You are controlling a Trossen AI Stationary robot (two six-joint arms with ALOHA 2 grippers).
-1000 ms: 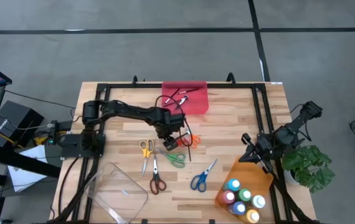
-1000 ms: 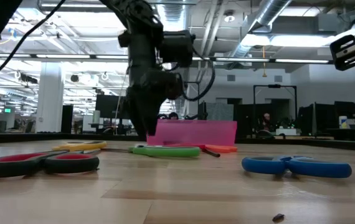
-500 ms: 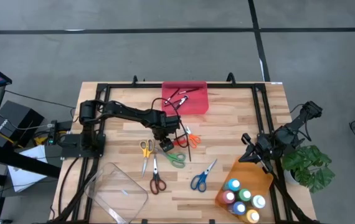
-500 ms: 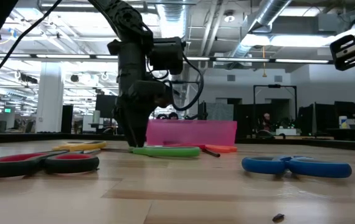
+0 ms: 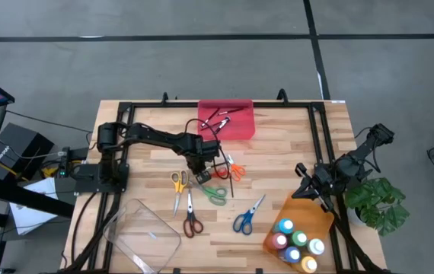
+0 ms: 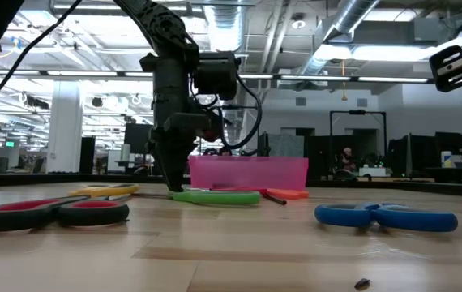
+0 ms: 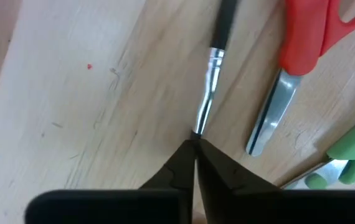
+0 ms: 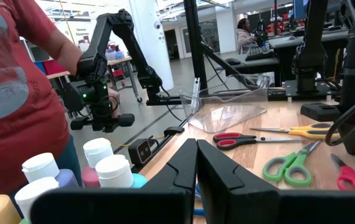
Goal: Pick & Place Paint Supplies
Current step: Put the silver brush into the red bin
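The left gripper [image 7: 194, 144] is down at the middle of the bench [image 5: 293, 148], its fingers pinched shut on the tip of a brush [image 7: 212, 74] that lies flat on the wood beside the orange scissors [image 7: 305, 43]. The right gripper [image 8: 197, 149] hangs closed and empty above the right edge, near the tray [image 5: 320, 221] of paint bottles [image 5: 285, 227].

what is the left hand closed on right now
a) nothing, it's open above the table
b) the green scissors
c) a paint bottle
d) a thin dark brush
d: in the left wrist view the left hand is shut on the tip of the thin dark brush lying on the table, with the green scissors lying apart from it.
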